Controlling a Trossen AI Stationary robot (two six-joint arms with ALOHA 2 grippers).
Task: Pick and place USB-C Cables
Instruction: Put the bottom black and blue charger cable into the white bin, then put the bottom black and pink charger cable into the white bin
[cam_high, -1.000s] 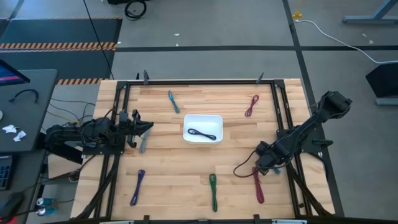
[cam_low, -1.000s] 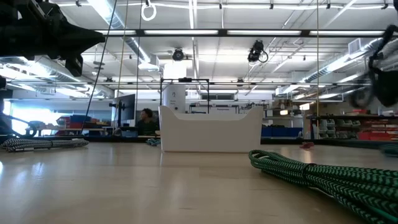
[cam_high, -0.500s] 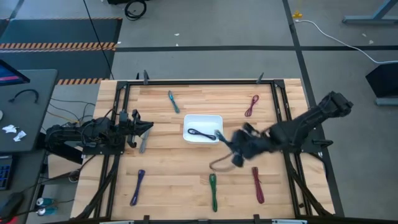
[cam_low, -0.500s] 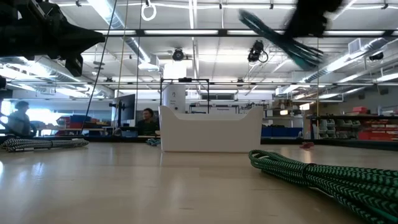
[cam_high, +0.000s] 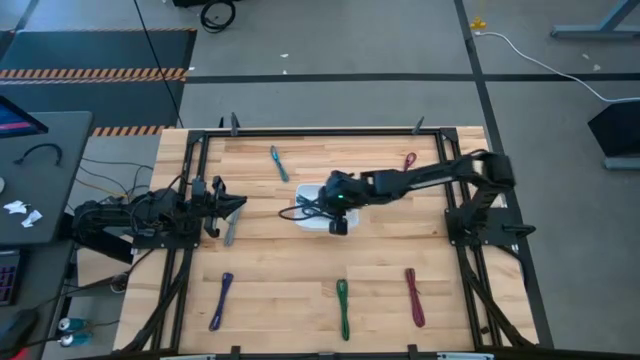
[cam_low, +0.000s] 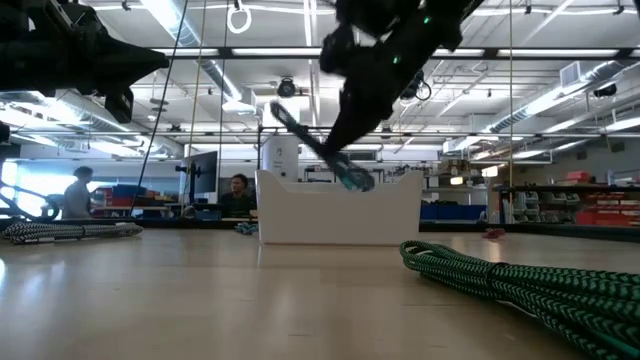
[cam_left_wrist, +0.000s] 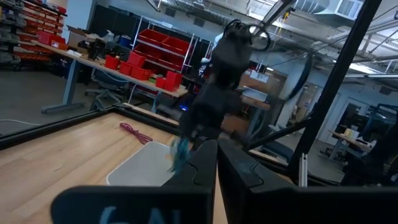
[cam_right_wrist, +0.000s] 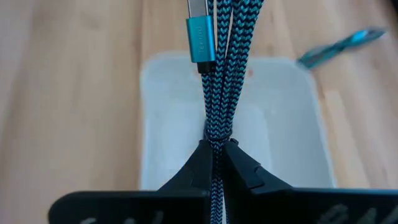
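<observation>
Rows of ceiling lights (cam_low: 300, 52) are shining over a workshop hall where two people (cam_low: 237, 192) are sitting beyond the table, red bins (cam_left_wrist: 155, 53) are filling shelves, and a white cable (cam_high: 545, 62) is trailing across grey floor (cam_high: 330, 45).

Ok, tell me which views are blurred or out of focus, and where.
Low view: the right arm and its hanging cable are smeared by motion; the green cable up close is soft. Left wrist view: the right arm is blurred over the tray. Right wrist view: the held cable is sharp, the tray behind it soft.
</observation>
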